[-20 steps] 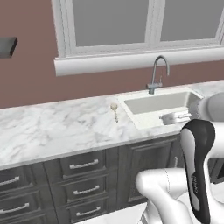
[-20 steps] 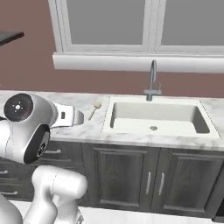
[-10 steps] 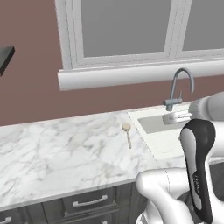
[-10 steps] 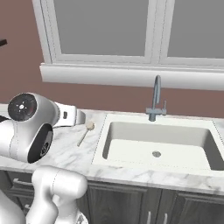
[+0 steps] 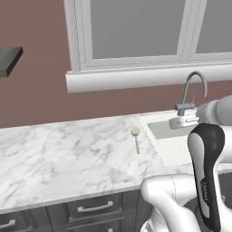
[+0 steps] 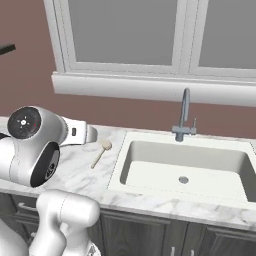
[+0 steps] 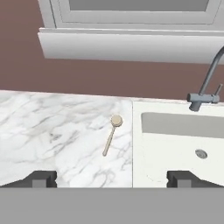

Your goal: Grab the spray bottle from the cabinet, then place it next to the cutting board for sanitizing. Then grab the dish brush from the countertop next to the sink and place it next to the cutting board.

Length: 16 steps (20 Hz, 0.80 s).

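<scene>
Now, with fingers [image 7: 42,178] spread wide and empty, descend over the dish brush's [image 7: 111,134] thin handle on the bench [image 7: 52,131], beside the sink [image 7: 175,144], straddling it squarely.

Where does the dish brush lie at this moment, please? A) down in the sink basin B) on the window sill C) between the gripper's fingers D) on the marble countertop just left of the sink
D: the dish brush lies flat on the countertop, beside the sink rim.
</scene>
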{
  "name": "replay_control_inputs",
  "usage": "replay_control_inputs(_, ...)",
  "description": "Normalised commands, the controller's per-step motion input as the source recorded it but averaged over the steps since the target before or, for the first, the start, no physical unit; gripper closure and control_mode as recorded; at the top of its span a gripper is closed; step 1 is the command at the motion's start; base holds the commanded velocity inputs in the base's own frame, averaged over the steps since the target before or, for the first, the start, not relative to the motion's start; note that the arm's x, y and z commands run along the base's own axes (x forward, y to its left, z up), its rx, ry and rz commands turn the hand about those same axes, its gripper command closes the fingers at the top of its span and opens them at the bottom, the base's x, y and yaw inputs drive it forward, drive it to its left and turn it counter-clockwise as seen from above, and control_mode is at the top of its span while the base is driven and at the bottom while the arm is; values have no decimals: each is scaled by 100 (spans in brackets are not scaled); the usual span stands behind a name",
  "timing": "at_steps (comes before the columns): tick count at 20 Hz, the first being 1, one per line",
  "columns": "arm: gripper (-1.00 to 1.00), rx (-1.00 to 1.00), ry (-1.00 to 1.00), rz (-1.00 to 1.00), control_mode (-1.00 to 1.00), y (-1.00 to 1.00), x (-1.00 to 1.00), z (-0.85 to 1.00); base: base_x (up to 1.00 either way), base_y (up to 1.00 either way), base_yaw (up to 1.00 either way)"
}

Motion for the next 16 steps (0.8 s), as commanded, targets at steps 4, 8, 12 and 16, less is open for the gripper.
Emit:
replay_control_inputs(4, -100, 0, 0, 0, 100, 0, 0, 0, 63, 13, 11)
replay_control_inputs(8, -100, -1, 11, 0, -100, 13, 50, -18, 38, 8, 2)
replay_control_inputs(12, -100, -3, 24, 0, -100, 14, 100, -45, 0, 0, 0)
replay_control_inputs(16, -100, -2, 21, 0, -100, 16, 99, -60, 0, 0, 0)
